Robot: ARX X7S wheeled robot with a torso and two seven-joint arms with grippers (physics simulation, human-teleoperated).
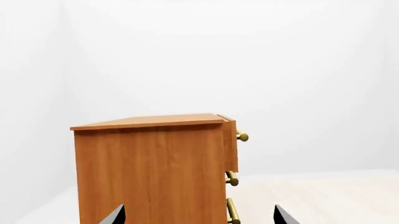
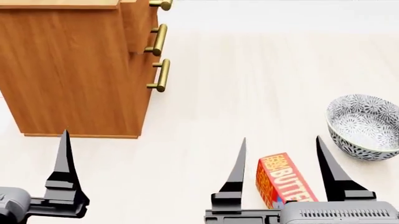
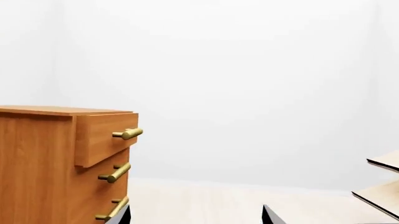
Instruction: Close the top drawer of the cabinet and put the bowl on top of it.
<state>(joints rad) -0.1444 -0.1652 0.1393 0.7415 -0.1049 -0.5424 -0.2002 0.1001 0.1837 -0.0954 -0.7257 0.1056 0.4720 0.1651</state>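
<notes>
The orange-brown cabinet (image 2: pixel 68 70) stands at the far left on the pale floor. Its top drawer (image 3: pixel 103 135) sticks out past the two lower fronts, and its brass handle (image 3: pixel 128 134) points into the room. The patterned white bowl (image 2: pixel 365 126) sits upright on the floor at the right, apart from both grippers. My right gripper (image 2: pixel 281 140) is open and low, left of the bowl, holding nothing. My left gripper (image 1: pixel 199 214) is open in front of the cabinet's side panel; only one of its fingers (image 2: pixel 64 158) shows in the head view.
An orange-red butter box (image 2: pixel 283 179) lies on the floor, seen between my right gripper's fingers. Pale beige panels (image 3: pixel 383 186) show at the edge of the right wrist view. White walls lie behind the cabinet.
</notes>
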